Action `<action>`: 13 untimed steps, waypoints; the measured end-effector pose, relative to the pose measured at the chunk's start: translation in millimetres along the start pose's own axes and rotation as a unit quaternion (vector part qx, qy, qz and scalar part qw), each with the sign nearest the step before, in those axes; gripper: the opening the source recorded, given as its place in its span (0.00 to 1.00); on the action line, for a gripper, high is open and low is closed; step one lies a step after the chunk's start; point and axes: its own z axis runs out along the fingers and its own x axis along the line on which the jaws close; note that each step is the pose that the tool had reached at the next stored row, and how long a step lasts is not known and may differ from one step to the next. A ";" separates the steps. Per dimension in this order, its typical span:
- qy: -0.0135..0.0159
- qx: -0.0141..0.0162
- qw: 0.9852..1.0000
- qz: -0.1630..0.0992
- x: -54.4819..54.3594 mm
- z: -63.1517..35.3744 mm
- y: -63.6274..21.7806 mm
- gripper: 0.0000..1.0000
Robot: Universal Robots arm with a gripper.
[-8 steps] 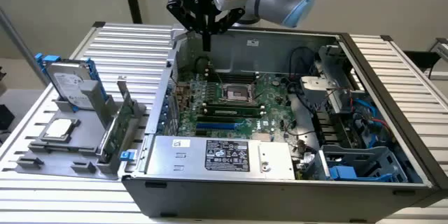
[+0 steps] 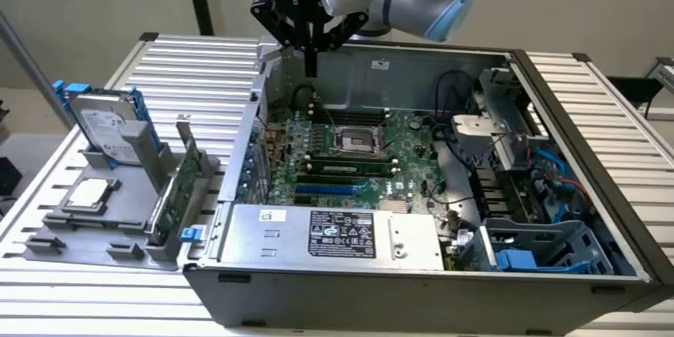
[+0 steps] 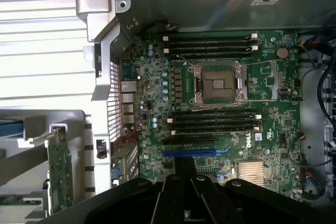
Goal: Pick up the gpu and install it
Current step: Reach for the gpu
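The gpu [image 2: 174, 187] stands on edge in a grey holder [image 2: 126, 234] at the exterior view's left, outside the computer case: a green board with a silver end bracket pointing up. In the wrist view the gpu [image 3: 59, 174] shows as a thin green strip beside the case wall. My gripper [image 2: 312, 65] hangs high over the back of the open case, well apart from the card. Its fingers are shut together with nothing between them. The gripper [image 3: 184, 187] points down at the motherboard [image 3: 220, 108], near a blue expansion slot [image 3: 189, 152].
The same holder carries a silver hard drive [image 2: 106, 124] with blue rails and a small square CPU chip [image 2: 87, 193]. The open case [image 2: 421, 290] holds a power supply [image 2: 327, 234], cables and a blue-clipped drive cage [image 2: 537, 250]. Ribbed metal table [image 2: 189, 61] surrounds it.
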 end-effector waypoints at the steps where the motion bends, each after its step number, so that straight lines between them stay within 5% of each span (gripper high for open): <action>1: 0.000 0.000 1.000 0.000 0.0 0.0 0.0 0.11; 7: 0.000 0.000 1.000 0.000 2.8 -0.3 -2.2 0.11; 13: -0.001 0.000 1.000 0.000 28.3 -1.2 -12.8 0.11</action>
